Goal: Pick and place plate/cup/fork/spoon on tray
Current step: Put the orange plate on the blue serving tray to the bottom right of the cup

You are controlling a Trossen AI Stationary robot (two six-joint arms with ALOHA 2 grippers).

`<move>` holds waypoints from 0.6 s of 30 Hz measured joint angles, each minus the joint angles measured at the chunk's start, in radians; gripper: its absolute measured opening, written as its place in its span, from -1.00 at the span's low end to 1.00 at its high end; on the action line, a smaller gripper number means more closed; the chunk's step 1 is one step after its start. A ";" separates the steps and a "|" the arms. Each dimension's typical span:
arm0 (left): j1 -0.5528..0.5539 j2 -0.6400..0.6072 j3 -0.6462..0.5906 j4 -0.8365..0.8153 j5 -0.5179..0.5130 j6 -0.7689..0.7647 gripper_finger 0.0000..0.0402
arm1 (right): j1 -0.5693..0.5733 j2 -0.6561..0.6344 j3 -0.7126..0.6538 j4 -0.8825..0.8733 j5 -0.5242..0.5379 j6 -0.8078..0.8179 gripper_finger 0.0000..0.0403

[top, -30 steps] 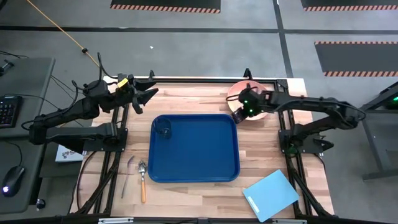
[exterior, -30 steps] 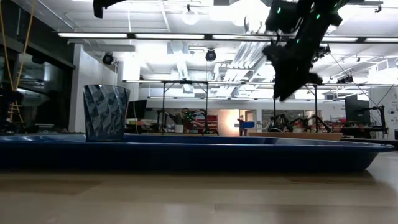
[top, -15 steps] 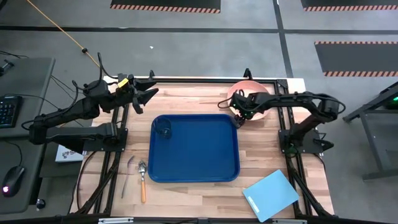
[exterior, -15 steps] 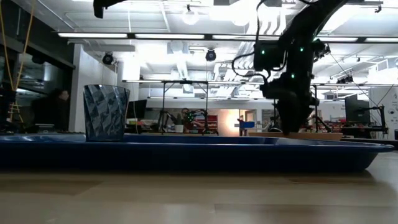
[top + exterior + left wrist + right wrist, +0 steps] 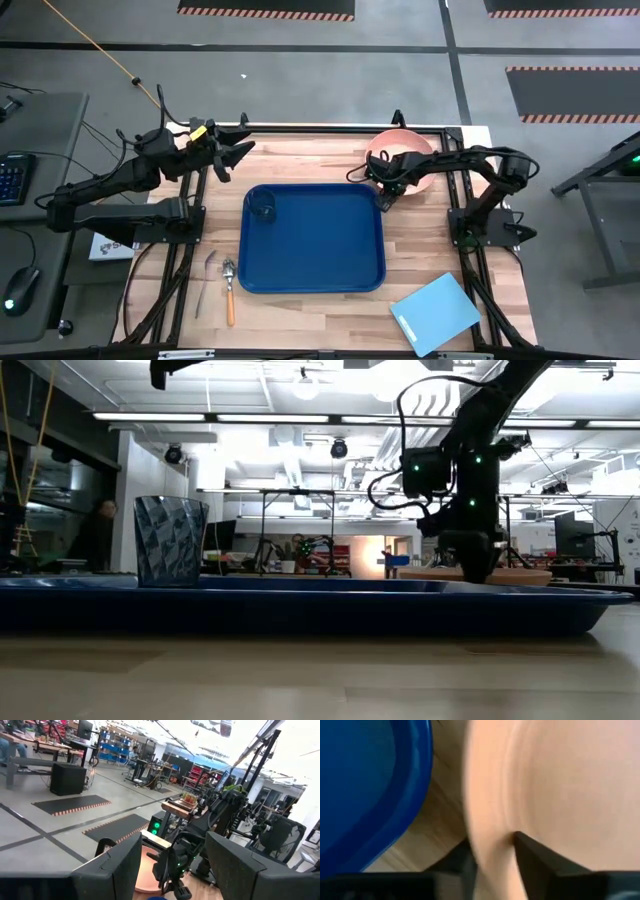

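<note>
The salmon-pink plate (image 5: 412, 158) lies flat on the table at the far right, beside the tray's far right corner. My right gripper (image 5: 384, 190) is down at the plate's rim on the tray side, closing on it; it also shows in the low view (image 5: 478, 568). The dark cup (image 5: 263, 207) stands upright in the far left corner of the dark-blue tray (image 5: 330, 255). The fork (image 5: 205, 275) and the orange-handled spoon (image 5: 229, 292) lie on the table left of the tray. My left gripper (image 5: 240, 155) is open and empty, held up over the far left. My right gripper is about to pinch the plate's rim (image 5: 492, 845) on the side facing the tray. One finger (image 5: 535, 862) is inside the plate and the other (image 5: 457, 867) is outside the rim. The fingers come from above, pointing down. The plate lies on the table.
A light-blue flat board (image 5: 435, 312) lies at the near right corner. The tray's raised rim (image 5: 417, 795) runs close beside the plate. Bare wood shows between tray and plate and along the near edge.
My right gripper has come down from well above the table to the plate's rim on the tray side. The plate, cup and tray have stayed where they were.
</note>
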 joint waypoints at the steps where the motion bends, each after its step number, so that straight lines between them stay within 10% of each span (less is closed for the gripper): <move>1: 0.000 0.000 0.000 0.000 -0.004 0.000 0.05 | -0.001 -0.005 -0.001 -0.007 0.018 -0.012 -0.69; 9: 0.000 0.000 0.000 0.021 -0.023 0.000 0.05 | 0.016 -0.195 0.058 -0.187 0.078 -0.054 -0.98; 18: 0.000 0.000 0.000 0.023 -0.023 0.000 0.05 | 0.259 -0.294 0.257 -0.073 -0.118 -0.224 -0.99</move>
